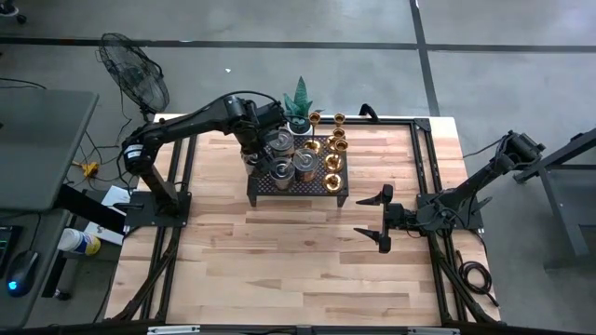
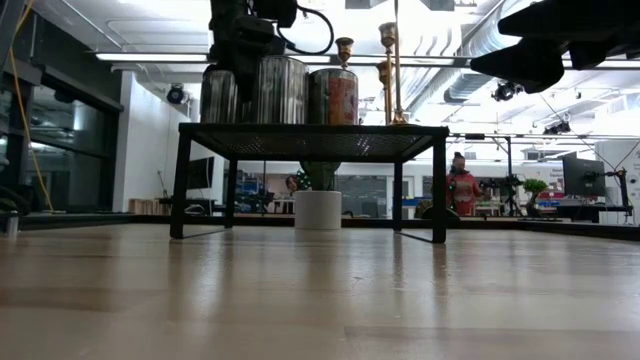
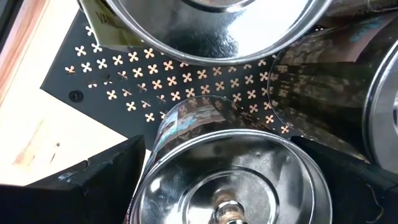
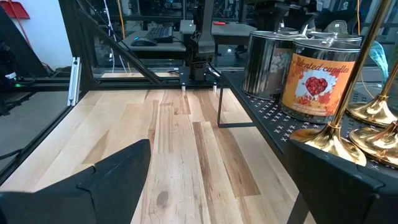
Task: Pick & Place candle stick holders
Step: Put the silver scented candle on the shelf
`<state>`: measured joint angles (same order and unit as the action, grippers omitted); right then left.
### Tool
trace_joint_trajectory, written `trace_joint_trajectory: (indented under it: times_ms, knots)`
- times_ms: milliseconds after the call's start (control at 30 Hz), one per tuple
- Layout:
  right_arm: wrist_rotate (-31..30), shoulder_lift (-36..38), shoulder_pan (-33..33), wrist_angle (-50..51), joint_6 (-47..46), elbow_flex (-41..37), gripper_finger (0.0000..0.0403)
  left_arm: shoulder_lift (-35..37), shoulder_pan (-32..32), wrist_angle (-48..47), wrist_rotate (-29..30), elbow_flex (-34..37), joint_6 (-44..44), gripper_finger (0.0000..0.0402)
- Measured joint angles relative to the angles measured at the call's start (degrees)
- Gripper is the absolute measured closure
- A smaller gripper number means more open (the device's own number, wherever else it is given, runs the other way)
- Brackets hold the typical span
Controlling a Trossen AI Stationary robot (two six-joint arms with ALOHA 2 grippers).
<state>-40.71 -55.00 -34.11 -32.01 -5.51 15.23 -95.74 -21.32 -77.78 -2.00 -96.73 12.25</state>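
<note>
A black perforated rack [image 1: 298, 186] stands on the wooden table. It carries several silvery round holders [image 1: 305, 166] and brass-gold holders [image 1: 333, 149]. My left gripper [image 1: 258, 154] is above the rack's left end. It is open around one silvery holder [image 3: 230, 180], which stands on the rack [image 3: 124, 93]. In the low view that holder [image 2: 220, 95] is the leftmost one. My right gripper [image 1: 384, 220] hangs open and empty over the table to the right of the rack, and it also shows in its own wrist view [image 4: 224, 186]. My left gripper comes from above, pointing down, with one finger [image 3: 93, 180] on each side of the silvery holder's round wall just under its rim [image 3: 155, 155]. The holder stands upright with its base on the rack.
A spiky green plant [image 1: 300, 98] in a white pot stands behind the rack. An orange-labelled tin [image 4: 317, 84] stands at the rack's near side. Bare table [image 1: 279, 261] lies in front of the rack. A fan [image 1: 135, 70] stands off the table's far left corner.
</note>
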Motion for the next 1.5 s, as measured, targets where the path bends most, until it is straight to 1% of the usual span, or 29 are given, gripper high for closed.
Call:
trace_joint_trajectory:
  times_ms: [500,1000,1233,1367,1500]
  knots:
    - [0.01,0.00,0.00,0.02,0.00,-0.01,0.0041,2.65,0.00,0.51,-0.13,0.01,-1.53,0.0011]
    - [0.00,0.00,0.00,0.01,0.00,-0.01,0.0041,4.52,0.00,5.02,0.27,-0.13,-3.02,0.0011]
    - [-0.01,0.00,-0.02,0.02,-0.01,-0.01,0.0041,4.66,0.00,3.07,4.09,-6.02,-5.82,0.0011]
    - [0.00,0.00,0.00,0.01,0.01,-0.01,0.0041,4.94,-0.02,0.91,4.21,-10.51,-7.24,0.0011]
    - [0.01,0.00,-0.02,0.02,-0.01,-0.01,0.0041,8.79,-0.02,1.93,3.88,-10.63,-6.87,0.0011]
